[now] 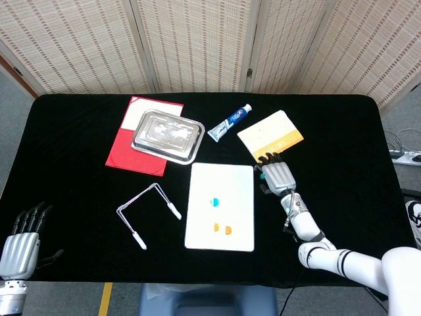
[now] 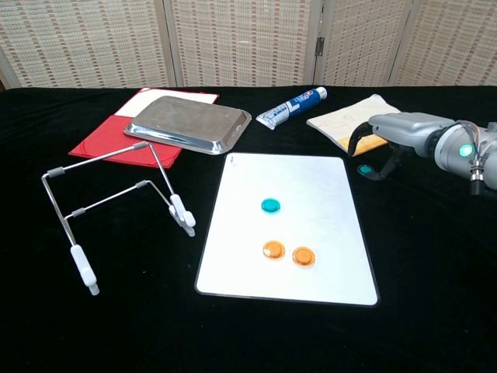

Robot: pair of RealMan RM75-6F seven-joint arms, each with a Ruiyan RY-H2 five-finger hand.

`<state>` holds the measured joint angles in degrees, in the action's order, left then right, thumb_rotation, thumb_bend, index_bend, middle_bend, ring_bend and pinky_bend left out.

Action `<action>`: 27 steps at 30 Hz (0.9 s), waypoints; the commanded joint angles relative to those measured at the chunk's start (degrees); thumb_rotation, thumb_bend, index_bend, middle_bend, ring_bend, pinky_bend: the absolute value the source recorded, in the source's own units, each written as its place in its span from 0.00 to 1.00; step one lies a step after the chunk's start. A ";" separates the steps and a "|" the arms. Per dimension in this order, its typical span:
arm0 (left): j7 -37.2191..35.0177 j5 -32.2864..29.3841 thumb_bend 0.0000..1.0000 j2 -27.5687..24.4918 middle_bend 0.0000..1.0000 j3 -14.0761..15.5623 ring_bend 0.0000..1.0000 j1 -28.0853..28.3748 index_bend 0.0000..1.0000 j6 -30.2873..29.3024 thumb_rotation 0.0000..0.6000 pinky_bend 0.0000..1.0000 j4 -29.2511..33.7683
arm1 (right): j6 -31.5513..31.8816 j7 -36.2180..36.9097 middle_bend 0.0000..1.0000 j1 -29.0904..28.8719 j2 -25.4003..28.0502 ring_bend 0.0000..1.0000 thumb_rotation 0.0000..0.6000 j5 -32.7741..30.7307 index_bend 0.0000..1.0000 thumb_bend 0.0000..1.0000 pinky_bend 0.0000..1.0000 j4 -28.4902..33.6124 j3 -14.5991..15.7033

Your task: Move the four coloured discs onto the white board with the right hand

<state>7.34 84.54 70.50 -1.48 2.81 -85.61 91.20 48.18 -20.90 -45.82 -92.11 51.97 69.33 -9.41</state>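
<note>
White board (image 2: 326, 202) lies lengthwise toward the table's near edge, carrying one teal disc (image 2: 270, 205) and two orange discs (image 2: 273, 249) | both views show a second teal disc (image 2: 364, 169) off the board's far-right corner, under the right hand (image 2: 388, 140), fingers arched apart, holding nothing | head view alone shows the left hand (image 1: 20, 240), empty, at the table's near-left corner.

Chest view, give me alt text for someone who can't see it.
A robot's right hand hovers with curled fingers over a teal disc on the cloth, just right of a white board that holds another teal disc and two orange discs. Behind lie a metal tray and toothpaste tube, and to the left a wire stand.
</note>
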 commanded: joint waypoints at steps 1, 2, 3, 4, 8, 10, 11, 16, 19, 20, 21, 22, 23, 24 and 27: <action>0.12 -0.06 0.14 -0.04 0.00 0.04 0.05 -0.05 0.07 0.00 1.00 0.00 0.10 | -0.76 0.32 0.17 -0.17 -0.76 0.00 1.00 0.13 0.35 0.43 0.00 -1.74 -0.15; 0.15 -0.11 0.14 -0.04 0.00 0.05 0.05 -0.07 0.07 -0.01 1.00 0.00 0.11 | -1.00 0.29 0.17 -0.26 -0.98 0.00 1.00 0.10 0.35 0.43 0.00 -2.33 -0.23; 0.16 -0.15 0.14 -0.04 0.00 0.05 0.05 -0.09 0.07 0.00 1.00 0.00 0.11 | -1.18 0.27 0.17 -0.33 -1.14 0.00 1.00 0.05 0.35 0.43 0.00 -2.74 -0.30; 0.16 -0.20 0.14 -0.05 0.00 0.04 0.05 -0.10 0.07 0.01 1.00 0.00 0.11 | -1.37 0.23 0.17 -0.41 -1.31 0.00 1.00 -0.04 0.35 0.43 0.00 -3.15 -0.36; 0.15 -0.30 0.14 -0.05 0.00 0.07 0.05 -0.12 0.07 0.08 1.00 0.00 0.03 | -2.26 0.00 0.17 -0.69 -2.08 0.00 1.00 -0.47 0.36 0.43 0.00 -4.88 -0.55; 0.08 -0.35 0.14 -0.04 0.00 0.07 0.05 -0.13 0.07 0.10 1.00 0.00 -0.02 | -2.65 -0.02 0.17 -0.83 -2.50 0.00 1.00 -0.73 0.36 0.43 0.00 -5.71 -0.75; 0.05 -0.38 0.14 -0.04 0.00 0.06 0.05 -0.12 0.07 0.12 1.00 0.00 -0.04 | -2.81 -0.03 0.17 -0.88 -2.67 0.00 1.00 -0.84 0.37 0.43 0.00 -6.06 -0.82; -0.11 -0.56 0.14 0.03 0.00 0.02 0.05 -0.14 0.07 0.20 1.00 0.00 -0.27 | -3.48 -0.37 0.17 -1.05 -3.32 0.00 1.00 -1.20 0.38 0.43 0.00 -7.44 -0.98; -0.23 -0.57 0.14 0.09 0.00 0.00 0.05 -0.13 0.07 0.21 1.00 0.00 -0.39 | -3.62 -0.52 0.17 -1.03 -3.50 0.00 1.00 -1.38 0.39 0.44 0.00 -7.85 -1.11; -0.26 -0.58 0.14 0.09 0.00 0.02 0.05 -0.13 0.07 0.25 1.00 0.00 -0.45 | -3.69 -0.58 0.17 -1.01 -3.54 0.00 1.00 -1.46 0.39 0.44 0.00 -8.01 -1.14; -0.29 -0.60 0.14 0.09 0.00 0.02 0.05 -0.12 0.07 0.28 1.00 0.00 -0.49 | -3.74 -0.65 0.17 -0.99 -3.59 0.00 1.00 -1.53 0.39 0.44 0.00 -8.13 -1.15; -0.33 -0.62 0.14 0.10 0.00 0.01 0.05 -0.12 0.07 0.30 1.00 0.00 -0.53 | -3.78 -0.71 0.17 -0.97 -3.62 0.00 1.00 -1.61 0.39 0.44 0.00 -8.25 -1.17; -0.36 -0.63 0.14 0.12 0.00 0.00 0.05 -0.11 0.07 0.30 1.00 0.00 -0.57 | -3.84 -0.77 0.17 -0.96 -3.66 0.00 1.00 -1.68 0.39 0.44 0.00 -8.36 -1.20; -0.39 -0.66 0.14 0.16 0.00 -0.01 0.05 -0.11 0.07 0.30 1.00 0.00 -0.61 | -3.90 -0.83 0.17 -0.96 -3.73 0.00 1.00 -1.76 0.39 0.44 0.00 -8.49 -1.25; -0.40 -0.60 0.14 0.19 0.00 0.01 0.05 -0.10 0.07 0.31 1.00 0.00 -0.66 | -4.11 -1.05 0.17 -1.03 -3.94 0.00 1.00 -1.90 0.40 0.44 0.00 -8.78 -1.33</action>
<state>6.94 83.93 70.69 -1.47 2.71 -85.30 90.54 44.12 -21.90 -46.83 -96.01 50.10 60.59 -10.72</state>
